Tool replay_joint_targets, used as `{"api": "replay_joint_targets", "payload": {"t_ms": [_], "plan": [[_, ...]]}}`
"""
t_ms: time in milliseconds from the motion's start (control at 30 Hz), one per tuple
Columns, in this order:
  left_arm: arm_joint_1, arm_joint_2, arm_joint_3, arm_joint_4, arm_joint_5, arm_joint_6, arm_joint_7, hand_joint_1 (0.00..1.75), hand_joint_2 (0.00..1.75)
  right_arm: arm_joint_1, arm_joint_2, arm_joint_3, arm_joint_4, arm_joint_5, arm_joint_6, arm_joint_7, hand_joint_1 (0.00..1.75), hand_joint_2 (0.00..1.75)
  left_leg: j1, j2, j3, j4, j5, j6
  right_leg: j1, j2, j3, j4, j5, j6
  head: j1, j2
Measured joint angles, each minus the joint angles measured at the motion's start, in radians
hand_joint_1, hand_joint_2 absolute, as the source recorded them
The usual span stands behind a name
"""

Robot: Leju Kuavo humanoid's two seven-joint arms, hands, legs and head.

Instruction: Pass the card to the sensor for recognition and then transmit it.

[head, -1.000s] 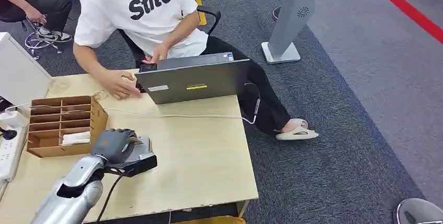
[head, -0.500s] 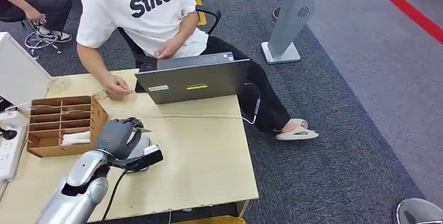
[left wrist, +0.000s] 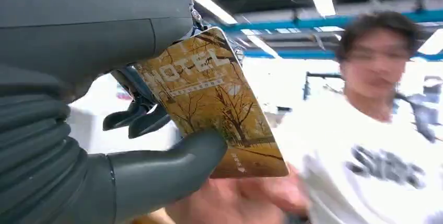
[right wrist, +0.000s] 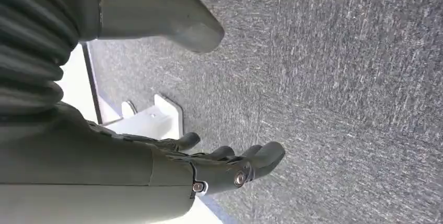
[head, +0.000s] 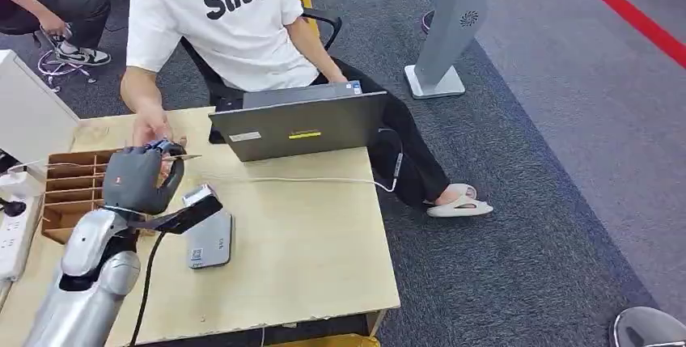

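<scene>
Left wrist view showed the left hand (left wrist: 99,104) pinching the card (left wrist: 214,106), a gold-toned hotel key card with autumn trees, its thumb pressed against one face and the darker fingers (left wrist: 137,119) curled behind the other, so the fingers were clamped on it. From the head view that hand (head: 141,179) was raised above the surface (head: 315,242), up and away from the sensor (head: 209,239), the flat grey reader lying on the wood, and close to the person's hand (head: 151,127) stretched out over the far edge, beyond the sensor. The card's edge (head: 188,156) stuck out from the fingers toward the laptop (head: 299,124). With the card lifted off the sensor and aimed at the seated person, the step looked like the hand-over rather than the reading. The next move seemed to call for steadying the card near the waiting hand and loosening the thumb only when the person had hold of it. Right wrist view had the right hand (right wrist: 209,166) hanging over grey carpet, fingers loosely apart and holding nothing.
</scene>
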Motion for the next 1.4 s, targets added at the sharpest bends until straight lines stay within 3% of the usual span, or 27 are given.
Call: {"api": "replay_joint_targets", "payload": {"t_ms": [33, 133, 300, 333, 433, 600, 633, 667, 700, 767, 800, 1400], "plan": [[-0.035, 0.035, 0.046, 0.011, -0.027, 0.003, 0.009, 1.75, 1.75, 0.000, 0.000, -0.001, 0.000, 0.010, 0.001, 0.001, 0.00, 1.75, 0.000, 0.001, 0.000, 0.000, 0.000, 0.000, 0.000, 0.001, -0.001, 0.001, 0.000, -0.001, 0.000, 0.000], [-0.082, 0.085, 0.117, 0.057, -0.044, 0.019, 0.002, 1.75, 1.75, 0.000, 0.000, -0.003, 0.001, 0.023, 0.001, 0.005, 0.00, 1.75, 0.000, 0.001, 0.000, 0.000, 0.000, -0.001, 0.001, 0.001, -0.001, 0.002, 0.000, -0.001, 0.000, 0.000], [-0.104, 0.130, 0.223, 0.132, -0.042, 0.060, -0.015, 1.75, 1.75, 0.000, 0.000, -0.011, 0.001, 0.039, 0.003, 0.005, 0.00, 1.75, 0.000, 0.001, 0.000, 0.000, 0.000, -0.001, 0.001, 0.001, -0.001, 0.002, 0.000, -0.001, -0.001, 0.000], [-0.102, 0.135, 0.244, 0.151, -0.041, 0.080, -0.016, 0.86, 1.75, -0.001, 0.000, -0.016, 0.001, 0.043, 0.002, 0.005, 0.00, 1.75, 0.000, 0.001, -0.001, 0.000, 0.000, -0.001, 0.001, 0.001, -0.001, 0.002, 0.000, -0.001, 0.000, 0.000], [-0.088, 0.136, 0.283, 0.169, -0.028, 0.146, -0.046, 0.86, 1.75, -0.001, 0.000, -0.019, 0.001, 0.050, 0.000, 0.007, 0.00, 1.75, 0.000, 0.001, -0.001, 0.000, 0.000, -0.001, 0.001, 0.001, -0.001, 0.001, 0.000, -0.001, 0.000, 0.000], [-0.070, 0.136, 0.301, 0.180, -0.025, 0.159, -0.050, 0.86, 1.75, -0.001, 0.000, -0.019, 0.001, 0.053, 0.000, 0.007, 0.00, 1.75, 0.000, 0.000, -0.001, 0.000, 0.000, 0.000, 0.001, 0.000, -0.001, 0.001, 0.000, -0.001, 0.000, 0.000], [-0.068, 0.136, 0.302, 0.182, -0.025, 0.160, -0.050, 0.02, 1.75, -0.001, 0.000, -0.019, 0.001, 0.053, 0.000, 0.007, 0.00, 1.75, 0.000, 0.000, -0.001, 0.000, 0.000, 0.000, 0.001, 0.000, -0.001, 0.001, 0.000, -0.001, 0.000, 0.000], [-0.067, 0.136, 0.306, 0.183, -0.025, 0.160, -0.050, 0.35, 1.75, -0.001, 0.000, -0.020, 0.001, 0.054, 0.000, 0.007, 0.00, 1.75, 0.000, 0.000, -0.001, 0.000, 0.000, 0.000, 0.001, 0.000, -0.001, 0.001, 0.001, -0.001, -0.001, 0.000], [-0.065, 0.136, 0.307, 0.183, -0.025, 0.160, -0.050, 1.75, 1.75, -0.001, 0.000, -0.020, 0.001, 0.054, 0.000, 0.007, 0.00, 1.75, 0.000, 0.000, -0.001, 0.000, 0.000, 0.000, 0.001, 0.000, -0.001, 0.001, 0.001, -0.001, -0.001, 0.000], [-0.063, 0.136, 0.311, 0.183, -0.023, 0.165, -0.053, 1.66, 1.75, -0.001, 0.000, -0.020, 0.001, 0.057, -0.001, 0.008, 0.00, 1.75, 0.000, 0.000, -0.001, 0.000, 0.000, 0.000, 0.001, 0.000, -0.001, 0.001, 0.001, -0.001, -0.001, 0.000], [-0.061, 0.135, 0.316, 0.183, -0.021, 0.171, -0.059, 1.75, 1.75, -0.001, 0.000, -0.020, 0.001, 0.058, -0.001, 0.008, 0.00, 1.75, 0.000, 0.001, -0.001, 0.000, 0.000, -0.001, 0.001, 0.000, -0.001, 0.001, 0.001, -0.001, -0.001, 0.000], [-0.024, 0.094, 0.323, 0.181, -0.012, 0.167, -0.068, 1.75, 1.75, -0.001, 0.000, -0.026, 0.001, 0.077, 0.003, 0.015, 0.00, 1.75, 0.000, 0.001, -0.001, 0.000, 0.000, 0.000, 0.001, 0.000, -0.001, 0.001, 0.001, -0.001, -0.001, 0.000]]}}
